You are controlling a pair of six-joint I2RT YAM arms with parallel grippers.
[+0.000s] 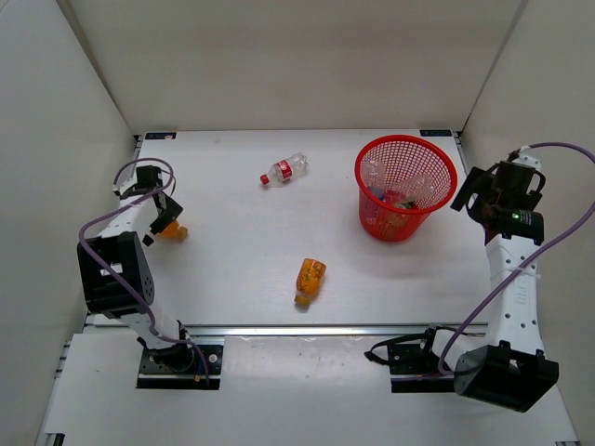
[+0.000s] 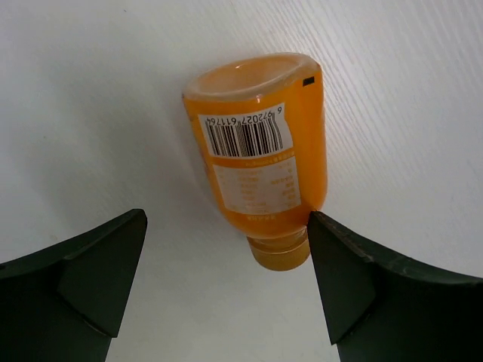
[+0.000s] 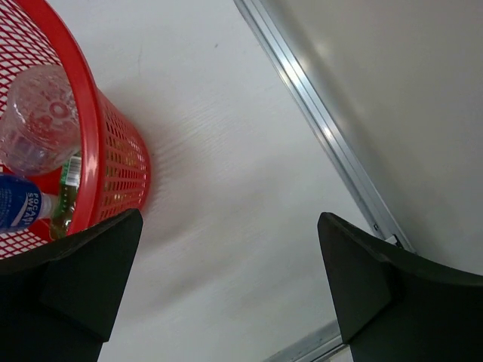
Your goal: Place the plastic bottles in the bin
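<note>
The red mesh bin (image 1: 406, 186) stands at the back right and holds several bottles, among them a clear one (image 3: 36, 117) and a blue-labelled one (image 3: 19, 204). A clear bottle with a red label (image 1: 284, 170) lies at the back middle. An orange bottle (image 1: 310, 280) lies at the front middle. Another orange bottle (image 2: 258, 153) lies at the far left, cap toward my left gripper (image 2: 226, 264), which is open just short of it, its right finger beside the bottle's shoulder. My right gripper (image 3: 226, 279) is open and empty, right of the bin (image 3: 90, 158).
White walls enclose the table on three sides. A metal rail (image 3: 324, 128) runs along the table's right edge beside my right gripper. The left wall is close behind the left arm (image 1: 116, 265).
</note>
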